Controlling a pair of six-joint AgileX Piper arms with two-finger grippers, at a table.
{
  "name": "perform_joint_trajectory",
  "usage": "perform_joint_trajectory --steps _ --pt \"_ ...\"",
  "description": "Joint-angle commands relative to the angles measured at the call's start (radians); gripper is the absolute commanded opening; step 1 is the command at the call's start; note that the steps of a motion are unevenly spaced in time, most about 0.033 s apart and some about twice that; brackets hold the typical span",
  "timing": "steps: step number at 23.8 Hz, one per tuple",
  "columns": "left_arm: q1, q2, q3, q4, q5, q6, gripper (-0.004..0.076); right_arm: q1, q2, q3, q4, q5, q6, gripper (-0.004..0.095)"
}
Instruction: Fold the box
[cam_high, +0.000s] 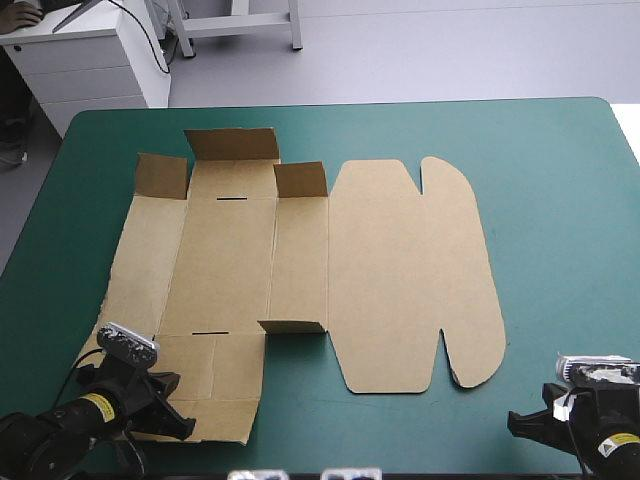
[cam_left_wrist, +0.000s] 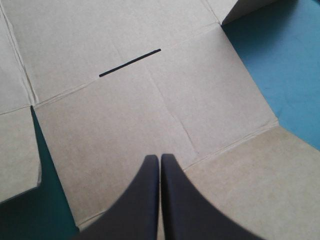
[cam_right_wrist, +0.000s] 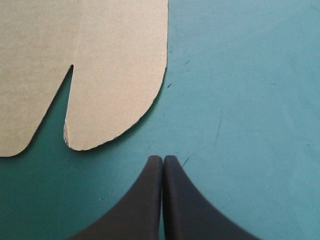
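Brown board box (cam_high: 230, 270): one cut sheet, lying mostly flat on the table's teal-green cover (cam_high: 560, 200), reaching from near the left edge to past the middle.
- Far flaps (cam_high: 232, 145): three small ones, standing raised along the sheet's far side.
- Near flap (cam_high: 292, 326): one small one, raised beside the lid panel (cam_high: 385, 280), which lies flat.
- Rounded tuck flap (cam_high: 465, 270): flat, on the sheet's right side.
- Slits (cam_high: 232, 199): two thin, dark, in the left panels.

Left gripper (cam_left_wrist: 160, 159): black fingers pressed together in a pointed arch, nothing between them, over the sheet's near left corner. Whether it touches the board cannot be told.

Right gripper (cam_right_wrist: 163, 159): fingers likewise together, empty, over bare cover by the table's near right corner, near the rounded tuck flap but apart from it.
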Motion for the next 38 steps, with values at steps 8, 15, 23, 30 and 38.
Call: perform_joint_trajectory --steps 8,15,23,30,38 --pt "-0.006 0.003 -0.058 -0.007 -0.043 -0.009 -0.0008 0.005 0.011 -0.022 0.007 -0.055 -0.002 -0.0014" --pt "-0.006 0.058 -0.211 0.062 0.055 -0.016 -0.0008 0.005 0.011 -0.022 0.007 -0.055 -0.002 -0.0014" --pt "-0.006 0.289 -0.463 0.085 0.09 -0.025 -0.0008 0.005 0.011 -0.022 0.007 -0.055 -0.002 -0.0014" --pt "0.018 0.609 -0.629 0.079 0.015 -0.028 -0.0008 0.005 0.011 -0.022 0.004 -0.055 -0.002 -0.0014" --pt "0.553 0.781 -0.667 -0.401 0.04 0.349 -0.0008 0.005 0.011 -0.022 0.004 -0.055 -0.002 -0.0014"
